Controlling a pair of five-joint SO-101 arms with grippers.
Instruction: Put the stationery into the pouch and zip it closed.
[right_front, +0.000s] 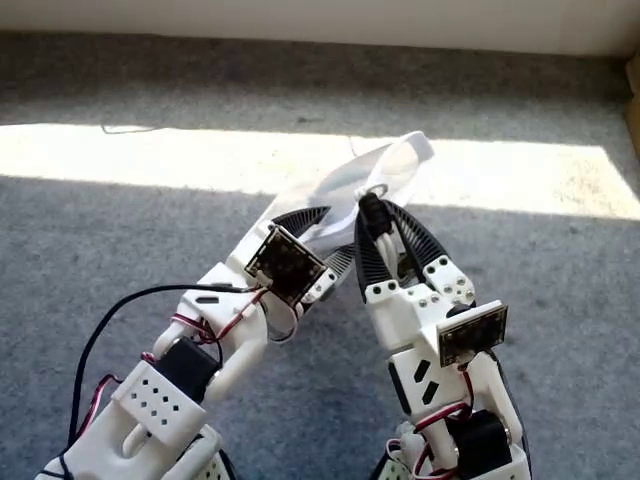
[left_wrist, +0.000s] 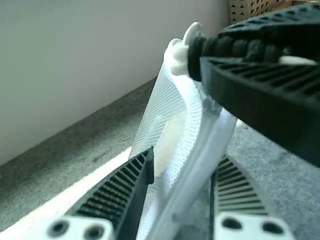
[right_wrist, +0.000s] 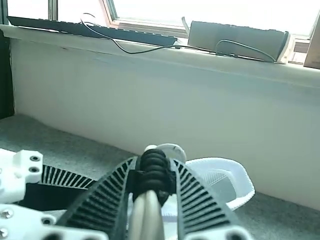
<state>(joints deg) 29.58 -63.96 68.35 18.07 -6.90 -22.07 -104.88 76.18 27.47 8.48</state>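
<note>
Grip on the left comes first: my left fingers (right_front: 322, 238) (left_wrist: 184, 160) stand open around the near end of the pouch (right_front: 392, 165) (left_wrist: 170, 115), one ribbed finger to each side of the white mesh.

From there the pouch runs away from me, its long axis slanting toward the far right corner of the desk, with its far end over the sunlit strip. A pale shape shows through the mesh, but I cannot tell whether it is the stationery or how much of it is inside.

Further right, my right fingers (right_front: 372, 207) (right_wrist: 155, 166) (left_wrist: 200, 55) are held apart by the zip pull (right_front: 374, 190) (right_wrist: 170, 150) (left_wrist: 192, 32), a thick black ribbed piece with white strands and a white ring. It sits on the pouch's upper edge, beyond the left fingers and short of the far end.

Closing the zip turns on that line. As I judge it, the pull should travel along the long axis, away from the left fingers, once they close to anchor the near end against the tug. My right arm is the nearer one for that. A sideways pull would probably only twist the soft mesh.
</note>
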